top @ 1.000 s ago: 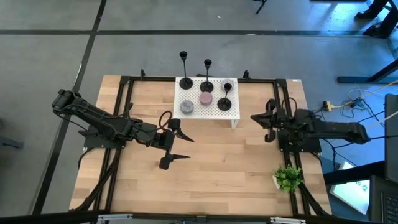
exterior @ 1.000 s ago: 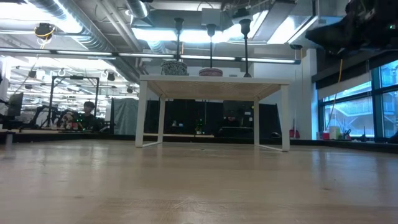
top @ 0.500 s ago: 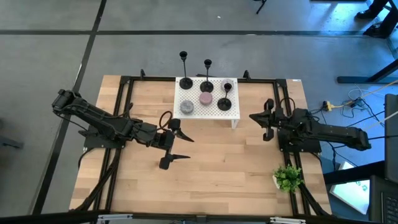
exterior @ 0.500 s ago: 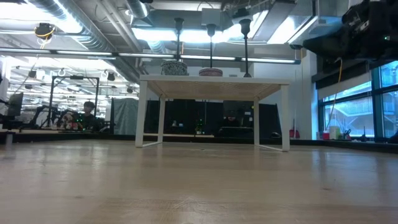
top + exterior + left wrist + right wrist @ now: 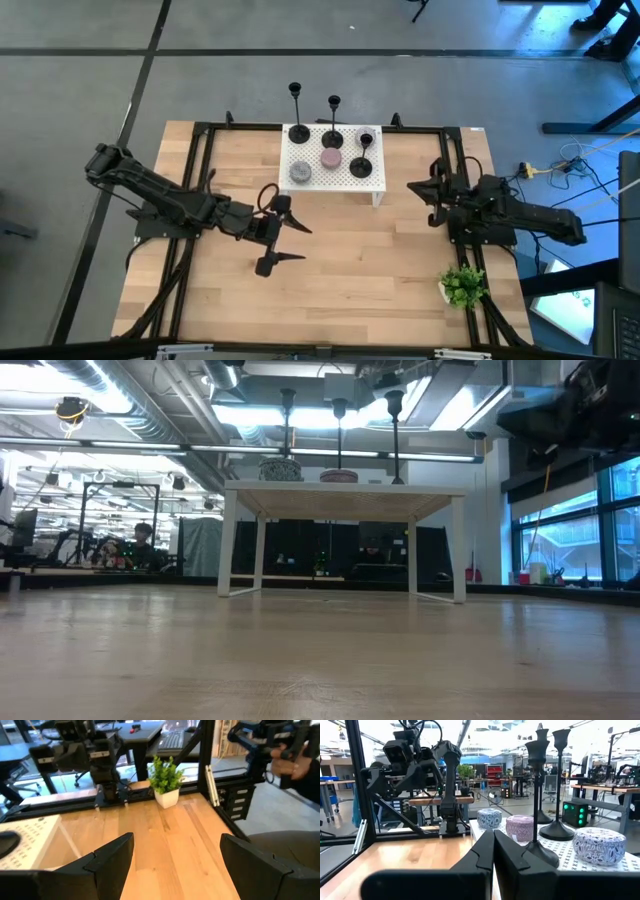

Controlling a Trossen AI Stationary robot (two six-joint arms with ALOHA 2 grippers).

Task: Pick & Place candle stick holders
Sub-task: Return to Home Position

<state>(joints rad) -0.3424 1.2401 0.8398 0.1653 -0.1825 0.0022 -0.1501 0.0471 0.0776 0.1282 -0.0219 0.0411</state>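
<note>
Three black candle stick holders stand upright by their round bases on a white perforated stand (image 5: 345, 180) at the table's far middle: one at the far left (image 5: 297, 132), one in the middle (image 5: 332, 138), one at the near right (image 5: 361, 166). They also show in the low view (image 5: 339, 430) and the right wrist view (image 5: 537, 795). My left gripper (image 5: 300, 242) is open and empty above the table's middle, nearer than the stand. My right gripper (image 5: 410, 186) is shut and empty, to the right of the stand, pointing at it.
Three round candle tins sit on the stand among the holders: a grey one (image 5: 300, 173), a pink one (image 5: 331, 158) and a patterned one (image 5: 599, 845). A small potted plant (image 5: 462, 287) stands at the near right. A black frame (image 5: 205, 150) borders the table.
My left gripper has stayed about where it was, still open. My right arm has moved a little, first toward the stand and then back toward the table's right edge. The holders have stayed where they were.
</note>
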